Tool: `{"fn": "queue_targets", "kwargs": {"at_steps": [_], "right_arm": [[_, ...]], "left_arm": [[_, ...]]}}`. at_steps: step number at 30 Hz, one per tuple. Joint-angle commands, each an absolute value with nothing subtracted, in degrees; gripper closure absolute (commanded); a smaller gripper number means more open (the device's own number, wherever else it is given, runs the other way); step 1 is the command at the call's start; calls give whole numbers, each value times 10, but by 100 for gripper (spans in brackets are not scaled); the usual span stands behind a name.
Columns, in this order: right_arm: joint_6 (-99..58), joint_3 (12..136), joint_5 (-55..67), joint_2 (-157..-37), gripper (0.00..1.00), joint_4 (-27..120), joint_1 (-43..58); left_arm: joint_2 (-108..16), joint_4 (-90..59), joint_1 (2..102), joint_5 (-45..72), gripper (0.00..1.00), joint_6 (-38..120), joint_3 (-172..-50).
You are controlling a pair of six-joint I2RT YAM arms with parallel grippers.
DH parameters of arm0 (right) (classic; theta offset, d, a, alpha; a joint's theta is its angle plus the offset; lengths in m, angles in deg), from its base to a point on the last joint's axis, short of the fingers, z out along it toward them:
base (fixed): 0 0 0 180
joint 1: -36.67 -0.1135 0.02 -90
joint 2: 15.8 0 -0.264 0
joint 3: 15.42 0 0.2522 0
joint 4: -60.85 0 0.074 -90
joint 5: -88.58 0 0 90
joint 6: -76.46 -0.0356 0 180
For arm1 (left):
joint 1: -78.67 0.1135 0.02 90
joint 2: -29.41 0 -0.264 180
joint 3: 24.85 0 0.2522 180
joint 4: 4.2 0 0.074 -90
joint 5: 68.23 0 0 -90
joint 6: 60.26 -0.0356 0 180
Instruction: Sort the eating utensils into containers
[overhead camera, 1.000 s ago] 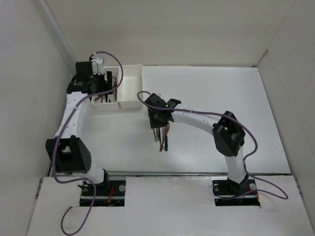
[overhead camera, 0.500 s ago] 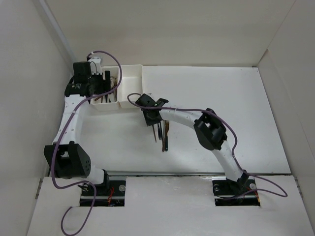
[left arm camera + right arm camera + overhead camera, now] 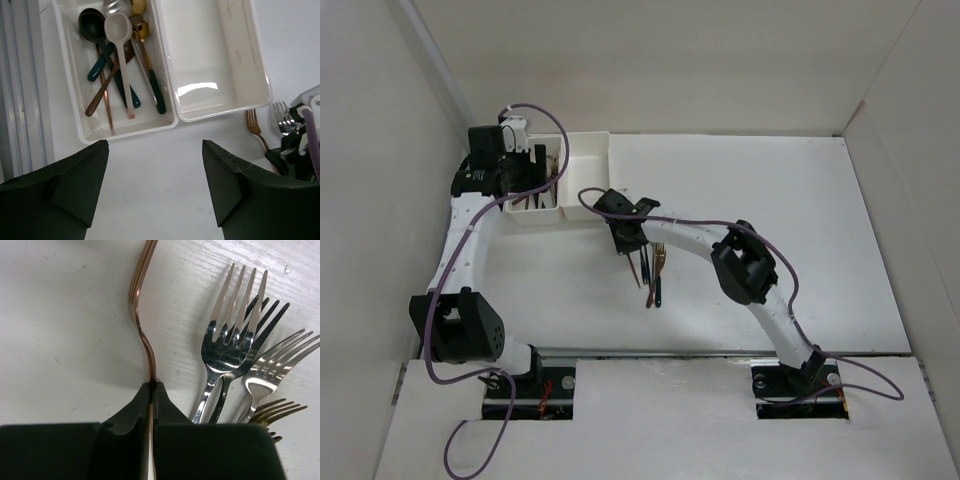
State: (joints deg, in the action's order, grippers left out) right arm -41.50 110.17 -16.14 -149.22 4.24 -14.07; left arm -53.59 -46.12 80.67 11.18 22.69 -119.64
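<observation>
Two joined white containers stand at the back left: the left one (image 3: 75, 100) holds several spoons (image 3: 120, 55), the right one (image 3: 235, 55) has nothing in it. My left gripper (image 3: 154, 145) is open and empty, hovering over the left container. My right gripper (image 3: 151, 385) is shut on the neck of a copper fork (image 3: 140, 315), seen edge-on close to the table. Several more forks (image 3: 225, 350), silver, black and gold, lie just right of it. In the top view the right gripper (image 3: 628, 240) is at the far end of the fork pile (image 3: 652, 275).
White walls close in the table on the left, back and right. The right gripper (image 3: 300, 145) and two fork heads (image 3: 282, 117) show at the right edge of the left wrist view, close to the right container's near corner.
My right arm has swung left, its gripper moving towards the containers over the fork pile, mostly in the first half second. My left gripper shifted slightly by the containers.
</observation>
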Motion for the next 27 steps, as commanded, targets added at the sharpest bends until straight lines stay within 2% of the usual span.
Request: {"fn": "queue_targets", "kwargs": {"at_steps": [1, 7, 10, 14, 20, 24, 27], "right_arm": [[-437, 1101, -171, -1445, 100, 63, -142], [-476, 1058, -210, -1308, 100, 195, -142], [-476, 1084, -248, -1293, 100, 259, -142], [-448, 1177, -283, -1356, 100, 311, -142], [-399, 1363, -312, -1507, 100, 376, -126], [-394, 1431, -317, -1597, 100, 401, -111], [-378, 1431, -297, -1617, 100, 425, -100]], "left_arm": [[-516, -470, 810, 41, 28, 213, -1196], [-516, -487, 810, -62, 28, 178, -1203], [-522, -508, 804, -112, 26, 165, -1219], [-522, -508, 804, -92, 26, 180, -1231], [-522, -494, 810, 59, 26, 195, -1226], [-522, -489, 810, 71, 26, 201, -1220], [-522, -489, 810, 97, 26, 201, -1215]]}}
